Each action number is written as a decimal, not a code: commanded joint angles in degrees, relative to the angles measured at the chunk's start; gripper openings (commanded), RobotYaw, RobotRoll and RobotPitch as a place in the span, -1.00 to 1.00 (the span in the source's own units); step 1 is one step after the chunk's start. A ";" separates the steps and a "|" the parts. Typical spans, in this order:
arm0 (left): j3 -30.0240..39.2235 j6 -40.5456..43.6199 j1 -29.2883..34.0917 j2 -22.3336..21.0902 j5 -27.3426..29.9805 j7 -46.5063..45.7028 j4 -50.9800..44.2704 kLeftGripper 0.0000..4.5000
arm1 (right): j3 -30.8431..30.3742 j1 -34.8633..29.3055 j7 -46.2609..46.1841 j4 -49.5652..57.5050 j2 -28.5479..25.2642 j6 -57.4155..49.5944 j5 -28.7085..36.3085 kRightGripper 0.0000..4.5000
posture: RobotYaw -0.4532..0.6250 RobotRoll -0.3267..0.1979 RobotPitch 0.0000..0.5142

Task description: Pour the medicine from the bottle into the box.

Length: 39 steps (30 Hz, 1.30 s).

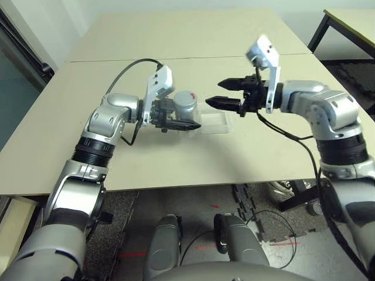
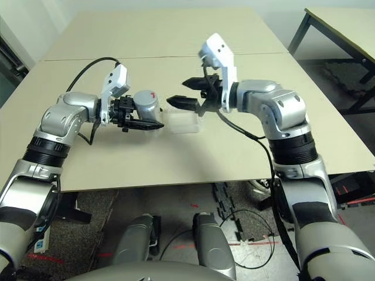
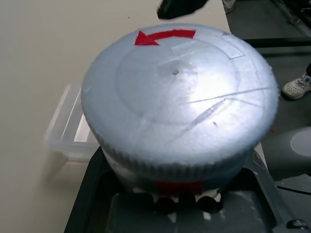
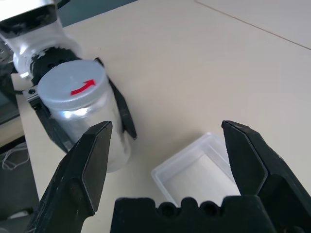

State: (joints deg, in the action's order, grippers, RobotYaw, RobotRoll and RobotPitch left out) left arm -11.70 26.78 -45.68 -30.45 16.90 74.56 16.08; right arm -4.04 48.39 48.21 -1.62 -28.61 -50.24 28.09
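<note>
Beige table point(image 1: 176, 170) at centre frame: left gripper point(image 1: 176, 120) clamps the capped bottle point(image 1: 185, 103) beside the box point(image 1: 215, 124); right gripper point(image 1: 229, 93), fingers point(image 4: 90, 160) spread wide, holds nothing.

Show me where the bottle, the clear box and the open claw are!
bottle point(image 4: 73, 85): right wrist view, on its grey cap with the red arrow.
box point(image 4: 194, 167): right wrist view, on its clear inner floor.
right claw point(image 1: 227, 93): left eye view, midway between its two black fingertips.

light: bright, even | glare: bottle point(image 3: 180, 97) cap | shadows: soft | blur: perhaps slight
</note>
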 commanded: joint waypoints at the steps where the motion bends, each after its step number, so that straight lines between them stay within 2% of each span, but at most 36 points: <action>1: 0.54 0.44 0.92 -0.47 0.37 -0.04 -1.19 0.14 | 1.04 -0.66 0.04 0.33 -0.50 -0.45 0.50 1.00 | -0.18 0.25 -0.62; 7: 0.40 -0.10 0.59 0.11 -0.01 -0.26 -0.02 0.14 | 0.57 -1.17 0.15 4.66 1.96 -3.42 3.92 1.00 | -0.18 0.25 -0.62; 16: -0.27 -1.01 -0.34 1.62 -0.51 -0.16 1.68 0.14 | -0.58 0.07 -0.52 6.80 5.37 -4.78 5.71 1.00 | -0.19 0.25 -0.61; 24: -1.52 -2.78 -1.16 3.51 -1.35 0.59 3.43 0.14 | -3.16 1.29 -0.81 6.24 7.62 -3.58 4.12 1.00 | -0.19 0.25 -0.60; 30: -1.63 -3.00 -1.79 4.48 -1.45 0.70 3.82 0.14 | -6.49 1.93 -1.30 4.05 7.77 -0.85 0.29 1.00 | -0.19 0.25 -0.59; 39: -1.43 -2.84 -1.74 5.11 -1.53 0.82 3.41 0.14 | -6.85 2.05 -1.34 1.94 7.54 0.82 -2.43 1.00 | -0.19 0.25 -0.59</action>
State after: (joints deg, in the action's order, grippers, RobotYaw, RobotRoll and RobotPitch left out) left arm -12.53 24.15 -46.74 -25.53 15.75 74.95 19.08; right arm -10.74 50.10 47.15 1.37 -20.87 -49.80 26.37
